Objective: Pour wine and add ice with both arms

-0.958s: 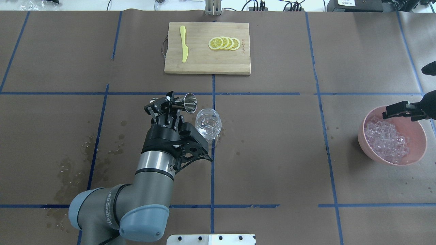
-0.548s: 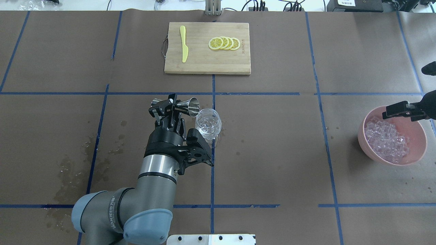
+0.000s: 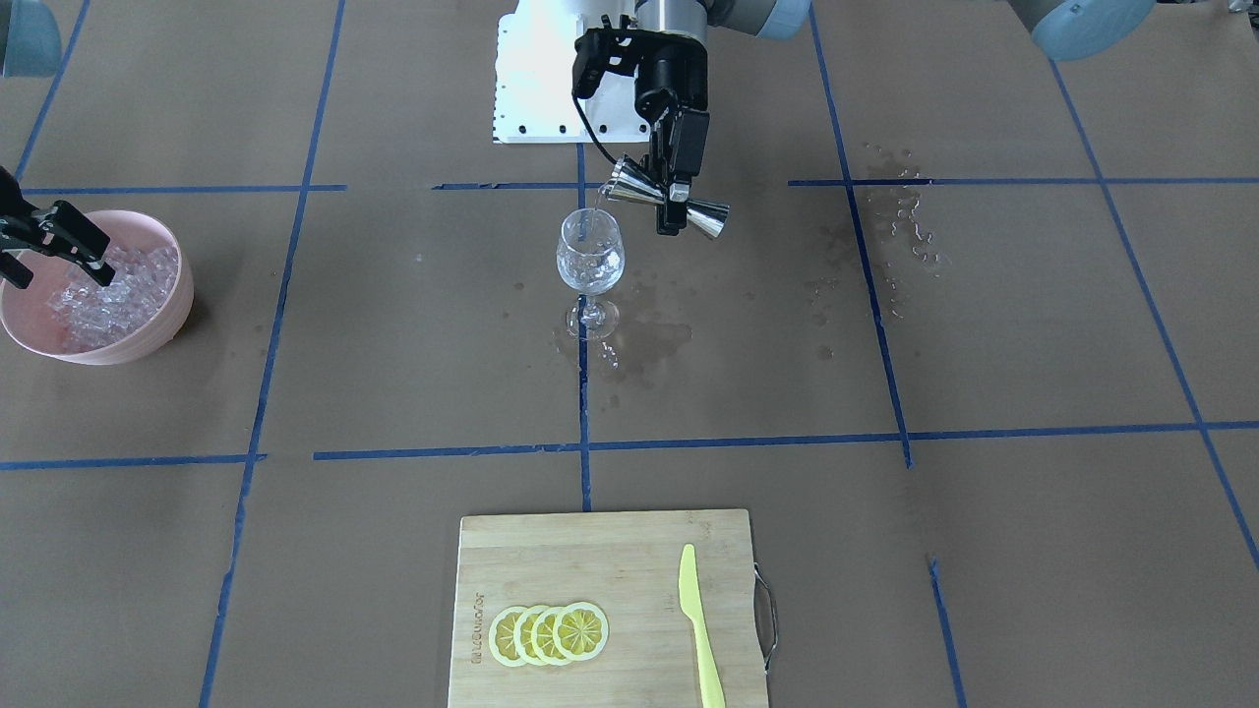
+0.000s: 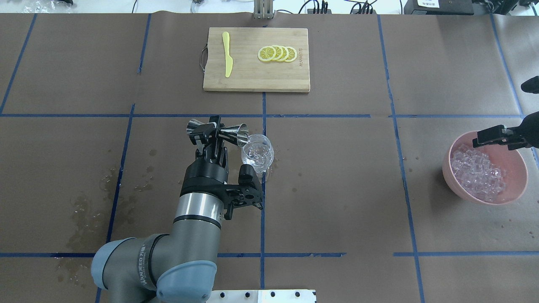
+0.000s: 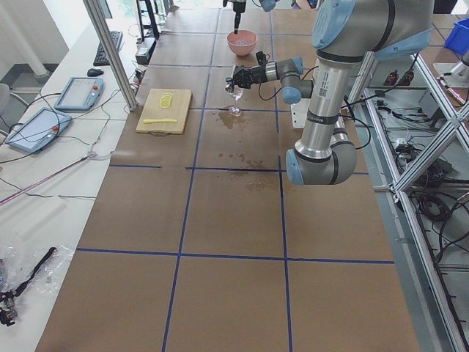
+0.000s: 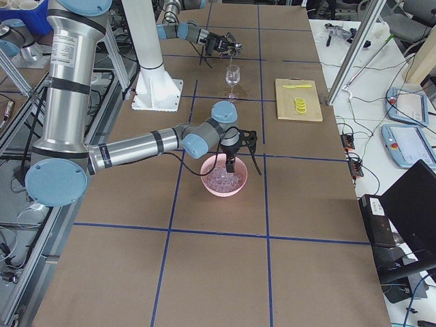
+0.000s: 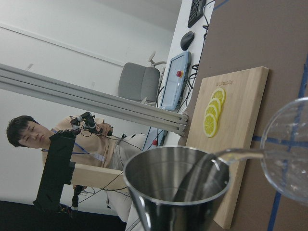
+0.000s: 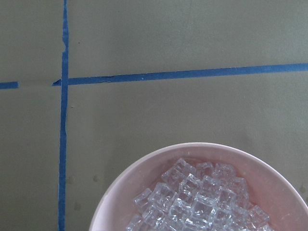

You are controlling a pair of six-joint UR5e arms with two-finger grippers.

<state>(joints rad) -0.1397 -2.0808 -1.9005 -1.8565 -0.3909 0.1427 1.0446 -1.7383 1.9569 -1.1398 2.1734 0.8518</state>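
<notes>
My left gripper point(image 4: 212, 131) is shut on the waist of a steel jigger point(image 4: 236, 129), which lies on its side. The jigger's mouth point(image 7: 175, 175) is at the rim of a clear wine glass point(image 4: 257, 153) standing near the table's middle. A thin stream of clear wine point(image 7: 240, 154) runs from it into the glass point(image 3: 590, 258). My right gripper point(image 4: 488, 136) is open and empty. It hovers over the far rim of a pink bowl point(image 4: 521, 168) at the right. The bowl is full of ice cubes point(image 4: 478, 172), also seen in the right wrist view point(image 8: 197, 202).
A wooden cutting board point(image 4: 252, 78) at the far middle carries lemon slices point(image 4: 278, 53) and a yellow knife point(image 4: 228, 54). Wet stains mark the paper left of my left arm point(image 4: 88, 202) and around the glass foot point(image 3: 649, 339). The white base block point(image 3: 536, 88) is at the near edge.
My left gripper has rolled the jigger further over and brought its mouth to the glass rim, and liquid now runs out. The right gripper has not moved.
</notes>
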